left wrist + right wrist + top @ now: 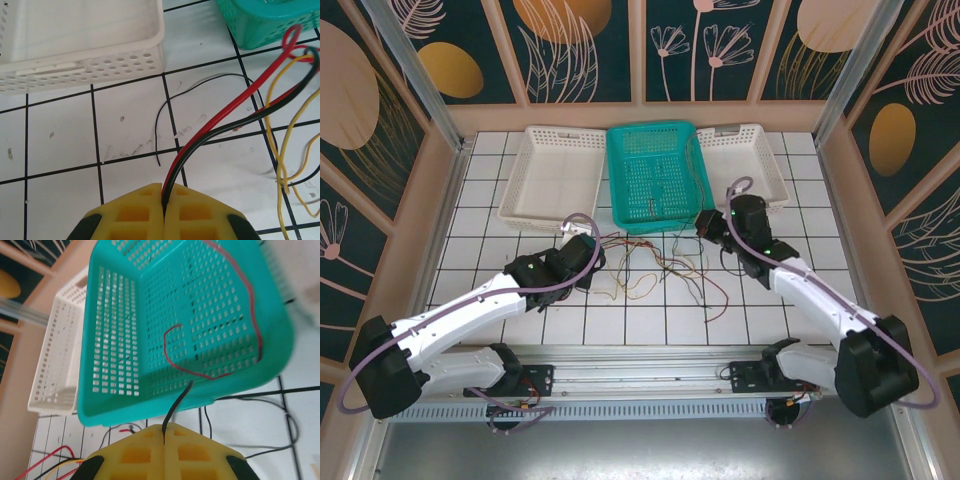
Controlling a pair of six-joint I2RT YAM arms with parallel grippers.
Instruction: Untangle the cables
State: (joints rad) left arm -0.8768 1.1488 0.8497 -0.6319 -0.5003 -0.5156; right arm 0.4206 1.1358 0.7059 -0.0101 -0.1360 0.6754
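Left pincer [164, 194] grips two: red cable [225, 111], black cable [245, 120]; right pincer [164, 432] grips one black wire [177, 402]. Two white baskets [555, 180] [745, 160], one teal basket [650, 128].

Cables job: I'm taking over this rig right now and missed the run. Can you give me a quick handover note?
Left gripper: shut on a red-and-black pair that runs off toward the tangle.
Right gripper: shut on a black lead, close to the teal basket.
Done: one red strand lies in that basket, seemingly sorted.
Left: the tangle of red, yellow and black wires on the tiles in front of the basket; the held wires are not yet freed.
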